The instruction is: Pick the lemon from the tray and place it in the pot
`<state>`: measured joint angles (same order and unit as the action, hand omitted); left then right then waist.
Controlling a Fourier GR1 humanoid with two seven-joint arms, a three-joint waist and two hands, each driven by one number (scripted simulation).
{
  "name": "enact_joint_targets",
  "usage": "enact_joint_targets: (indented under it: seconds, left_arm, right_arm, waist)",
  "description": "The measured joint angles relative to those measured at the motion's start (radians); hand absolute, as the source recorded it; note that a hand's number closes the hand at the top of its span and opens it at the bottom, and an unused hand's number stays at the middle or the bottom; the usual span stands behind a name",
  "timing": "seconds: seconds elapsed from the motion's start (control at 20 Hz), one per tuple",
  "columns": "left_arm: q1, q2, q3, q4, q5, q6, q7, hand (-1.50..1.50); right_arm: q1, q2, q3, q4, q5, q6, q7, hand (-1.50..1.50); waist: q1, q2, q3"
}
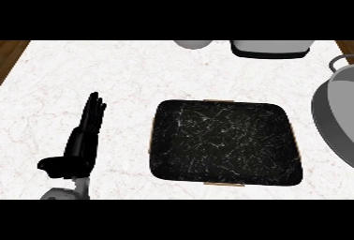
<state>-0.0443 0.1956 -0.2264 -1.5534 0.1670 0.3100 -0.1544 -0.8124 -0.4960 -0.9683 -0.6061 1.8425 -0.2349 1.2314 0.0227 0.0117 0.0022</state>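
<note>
While resting at lower left on the white worktop (104, 70), left robot hand (81, 140): fingers straight, released, holding nothing. Black tray (224, 143) centre, bare of lemon. Grey pot (335, 117) at right edge. Right robot hand unseen.

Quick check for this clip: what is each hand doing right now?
Left hand: open, fingers straight, holding nothing, resting over the counter left of the tray.
Right hand: not in view.
</note>
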Motion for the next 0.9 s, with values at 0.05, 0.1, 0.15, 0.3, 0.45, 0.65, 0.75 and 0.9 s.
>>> enact_joint_targets:
  seconds: [0.05,0.1,0.15,0.3,0.45,0.65,0.75,0.9]
  left_arm:
    - [0.001,0.002,0.004,-0.004,0.003,-0.001,0.001,0.0]
    - [0.003,0.006,0.009,-0.005,0.006,-0.004,0.002,0.0]
    - [0.006,0.003,0.006,-0.004,0.001,-0.001,0.0,0.0]
    - [0.006,0.004,0.009,-0.01,0.003,-0.005,0.005,0.0]
    - [-0.008,0.0,0.012,-0.003,0.002,-0.003,0.015,0.0]
    - [0.0,-0.008,0.005,-0.009,-0.003,0.003,0.014,0.0]
    - [-0.003,-0.003,0.008,-0.005,-0.004,-0.001,0.013,0.0]
    - [0.006,0.001,0.012,-0.014,-0.001,-0.004,0.016,0.0]
  right_arm:
    - [0.013,0.004,-0.03,-0.006,-0.012,-0.004,0.001,-1.5]
    - [0.025,0.012,-0.057,-0.013,-0.024,-0.01,0.002,-1.5]
    - [0.031,0.017,-0.082,-0.016,-0.037,-0.014,-0.002,-1.5]
    - [0.04,0.059,-0.128,-0.045,-0.074,-0.063,-0.039,-1.5]
    - [0.049,0.085,-0.14,-0.105,-0.084,-0.154,-0.091,-1.5]
    - [0.067,0.109,-0.137,-0.231,-0.068,-0.344,-0.16,-1.5]
    - [0.077,0.13,-0.143,-0.291,-0.065,-0.444,-0.186,-1.5]
    - [0.092,0.173,-0.167,-0.373,-0.069,-0.577,-0.185,-1.5]
  waist:
    - [-0.001,0.0,0.0]
    - [-0.002,-0.001,0.0]
    - [-0.003,-0.001,0.0]
    - [-0.003,-0.004,0.0]
    - [-0.004,-0.003,0.0]
    - [-0.002,-0.006,0.0]
    - [-0.004,-0.005,-0.001]
    - [-0.004,-0.007,-0.001]
